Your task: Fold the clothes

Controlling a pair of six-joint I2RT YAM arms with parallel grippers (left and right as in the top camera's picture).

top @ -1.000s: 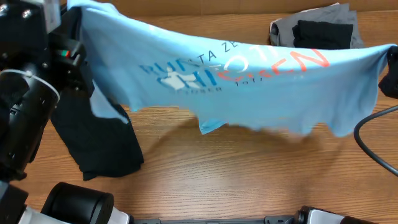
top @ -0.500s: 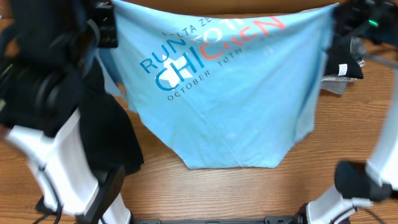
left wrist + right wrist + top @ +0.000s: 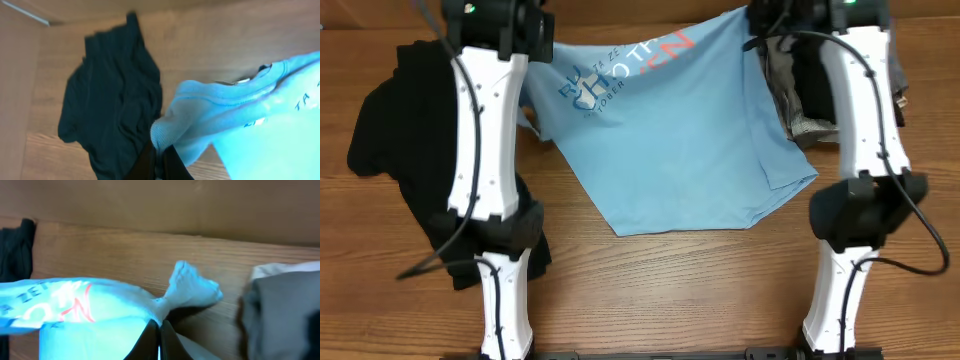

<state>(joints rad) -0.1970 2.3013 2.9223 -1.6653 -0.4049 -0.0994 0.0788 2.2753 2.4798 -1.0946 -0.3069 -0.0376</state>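
Note:
A light blue T-shirt (image 3: 670, 150) with blue and red print hangs stretched between my two grippers at the far side of the table, its hem lying on the wood. My left gripper (image 3: 535, 25) is shut on one shoulder of the shirt, seen in the left wrist view (image 3: 159, 150). My right gripper (image 3: 760, 20) is shut on the other shoulder, seen in the right wrist view (image 3: 159, 325). The shirt also shows in the left wrist view (image 3: 260, 120) and the right wrist view (image 3: 90, 310).
A black garment (image 3: 405, 150) lies crumpled at the left, also in the left wrist view (image 3: 110, 110). A grey garment (image 3: 800, 100) with dark cloth lies at the back right behind the right arm, also in the right wrist view (image 3: 285, 305). A wall runs along the far edge.
Both arms have moved down, lowering the shirt so its hem now rests on the table.

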